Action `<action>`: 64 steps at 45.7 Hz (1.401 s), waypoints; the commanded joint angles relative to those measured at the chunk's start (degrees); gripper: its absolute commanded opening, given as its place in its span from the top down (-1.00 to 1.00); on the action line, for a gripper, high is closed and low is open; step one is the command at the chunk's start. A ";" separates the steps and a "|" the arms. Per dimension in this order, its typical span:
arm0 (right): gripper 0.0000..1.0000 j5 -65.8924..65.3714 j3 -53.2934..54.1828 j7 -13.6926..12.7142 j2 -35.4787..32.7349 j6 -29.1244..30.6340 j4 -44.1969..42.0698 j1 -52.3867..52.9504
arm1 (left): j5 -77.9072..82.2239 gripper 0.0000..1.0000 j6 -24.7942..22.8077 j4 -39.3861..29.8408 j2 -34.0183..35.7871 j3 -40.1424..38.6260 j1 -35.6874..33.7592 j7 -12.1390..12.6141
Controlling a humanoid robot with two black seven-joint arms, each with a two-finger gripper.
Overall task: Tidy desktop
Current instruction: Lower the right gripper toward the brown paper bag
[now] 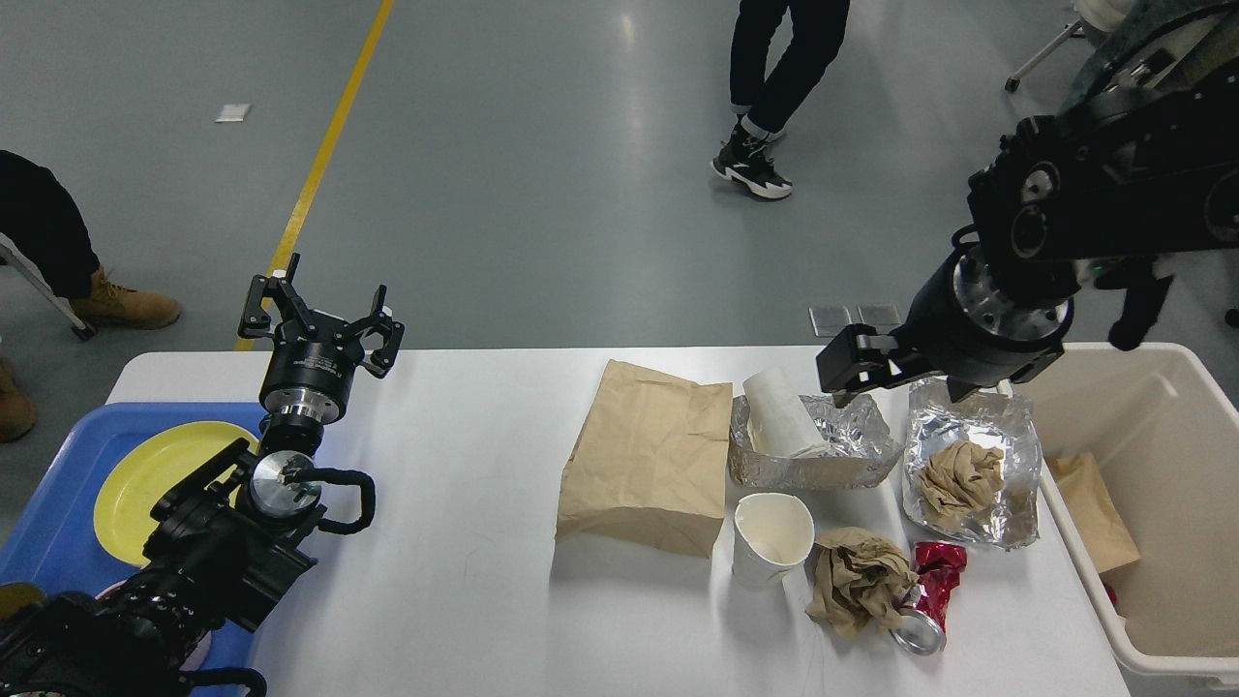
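A blue tray sits at the near left, carrying a yellow plate. A flat brown paper bag lies in the middle. Just right of it, a foil container holds a white paper roll. Further right, a second foil sheet holds crumpled brown paper. Nearer, a white paper cup stands upright beside another brown paper wad and a crushed red can. A beige bin stands at the far right.

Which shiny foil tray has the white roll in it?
The left foil tray, right beside the brown paper bag, holds the white roll. The right foil tray, next to the bin, holds crumpled brown paper instead.
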 commanded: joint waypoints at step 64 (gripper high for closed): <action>-1.00 -4.80 22.47 0.14 8.96 -10.68 -37.27 -49.31 | 0.00 -0.92 0.00 0.00 0.00 0.00 0.00 0.00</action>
